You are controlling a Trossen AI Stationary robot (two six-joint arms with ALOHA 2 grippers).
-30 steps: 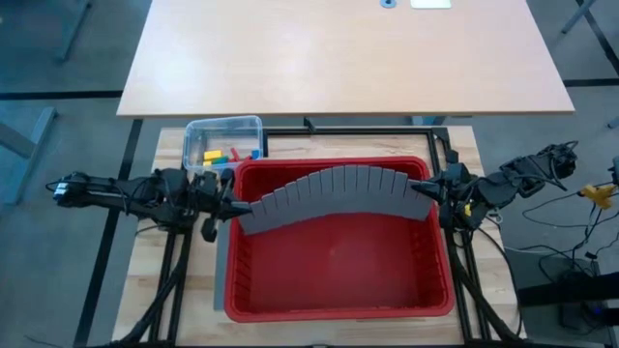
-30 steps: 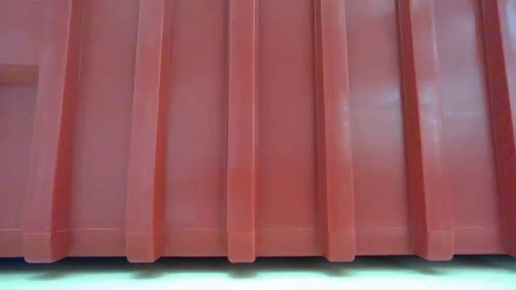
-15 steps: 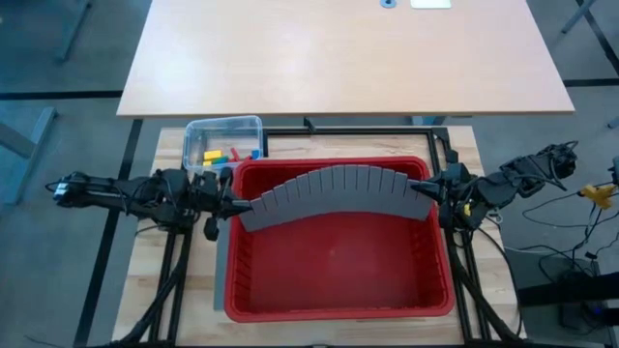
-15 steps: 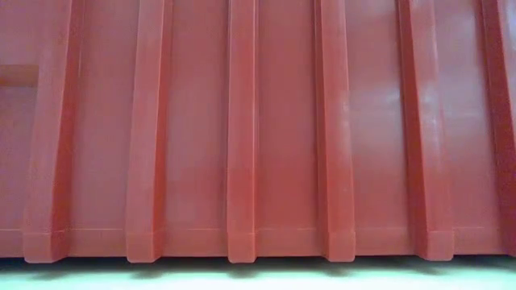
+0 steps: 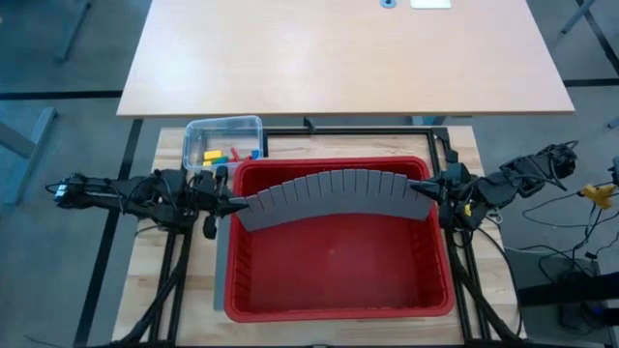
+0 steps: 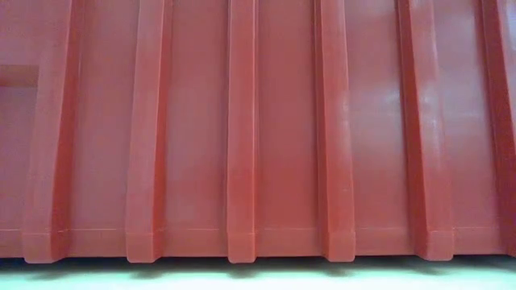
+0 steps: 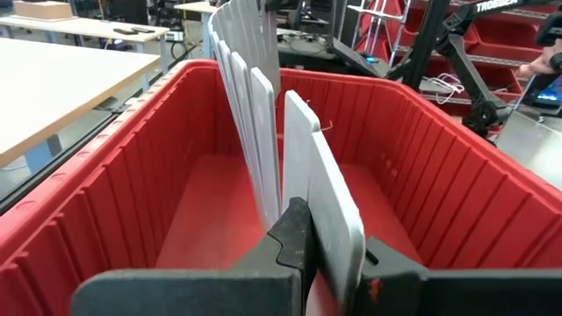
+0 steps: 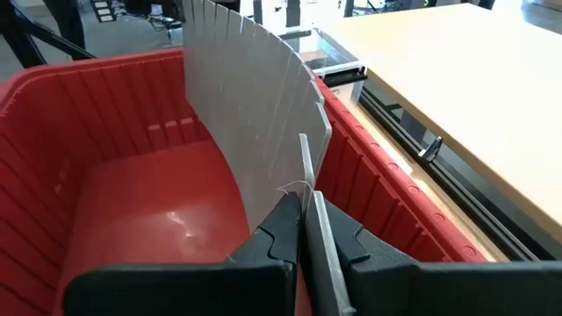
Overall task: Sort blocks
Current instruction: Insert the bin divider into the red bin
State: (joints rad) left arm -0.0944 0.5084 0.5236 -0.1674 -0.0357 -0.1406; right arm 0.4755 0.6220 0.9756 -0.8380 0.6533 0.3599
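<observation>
Several small red, yellow, green and blue blocks (image 5: 224,154) lie in a clear tub (image 5: 223,138) at the far left of the red bin (image 5: 338,305). A long grey slotted divider panel (image 5: 334,188) stands on edge across the bin, bowed toward the table's far edge. My left gripper (image 5: 235,205) is shut on its left end at the bin's left rim. My right gripper (image 5: 432,191) is shut on its right end at the right rim. The low view shows only the bin's ribbed wall (image 6: 242,145). My left gripper pinches the panel's left end (image 7: 329,211) between its two fingers, one on each face. The fingers come about level from the table's left and lie along the panel. The panel stands upright on edge and curves away into the bin. My right gripper pinches the panel's right end (image 8: 309,189) between its two fingers, one on each face. The fingers come from the table's right, slanting slightly down, along the panel. The panel stands upright and bows away over the bin.
A large light wooden table (image 5: 338,53) stands beyond the far edge. A black frame bar (image 5: 348,130) runs behind the bin. Cables and gear (image 5: 580,193) lie off the right side.
My left gripper has tipped a little while staying shut on the panel's left end. The panel stays bowed across the bin.
</observation>
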